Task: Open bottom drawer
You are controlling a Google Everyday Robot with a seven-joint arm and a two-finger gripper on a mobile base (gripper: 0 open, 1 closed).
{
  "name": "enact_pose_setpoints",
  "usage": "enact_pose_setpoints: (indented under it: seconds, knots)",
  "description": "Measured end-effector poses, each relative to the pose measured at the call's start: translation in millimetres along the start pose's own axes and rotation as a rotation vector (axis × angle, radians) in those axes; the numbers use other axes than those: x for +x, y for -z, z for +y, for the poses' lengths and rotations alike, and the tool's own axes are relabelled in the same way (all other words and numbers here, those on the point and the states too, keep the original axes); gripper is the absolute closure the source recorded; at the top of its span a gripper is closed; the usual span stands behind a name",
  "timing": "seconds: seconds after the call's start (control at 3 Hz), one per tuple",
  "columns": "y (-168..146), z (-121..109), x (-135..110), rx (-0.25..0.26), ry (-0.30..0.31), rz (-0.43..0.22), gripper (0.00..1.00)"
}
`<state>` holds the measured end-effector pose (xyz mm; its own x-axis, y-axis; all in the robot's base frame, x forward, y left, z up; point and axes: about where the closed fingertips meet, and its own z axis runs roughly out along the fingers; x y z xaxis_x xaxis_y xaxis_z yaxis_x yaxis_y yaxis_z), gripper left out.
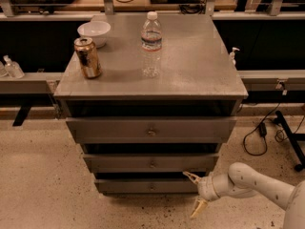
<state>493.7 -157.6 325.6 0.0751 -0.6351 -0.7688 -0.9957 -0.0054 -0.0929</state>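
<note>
Tool [194,192] right of bottom drawer [147,186]; bottle [151,44], can [88,57] atop cabinet [195,75].

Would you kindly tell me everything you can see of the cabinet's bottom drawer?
The bottom drawer is the lowest in the cabinet: a flat, matte grey front, metal-looking, with a small round centre knob. It sits level, a dark gap above it, its inside unseen. The gripper, jaws open, is at its right end; contact is unclear.
</note>
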Motion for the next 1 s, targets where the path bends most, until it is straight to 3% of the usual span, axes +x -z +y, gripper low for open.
enact_pose_setpoints:
  seconds: [0.33,0.67,1.0]
  knots:
    - [0.0,0.0,0.0,0.0,0.0,0.0,0.0]
    - [-16.4,-2.6,6.3,-0.051,-0.004,-0.006,0.0]
    - [-41.3,-8.5,28.8,-0.103,0.01,-0.008,0.0]
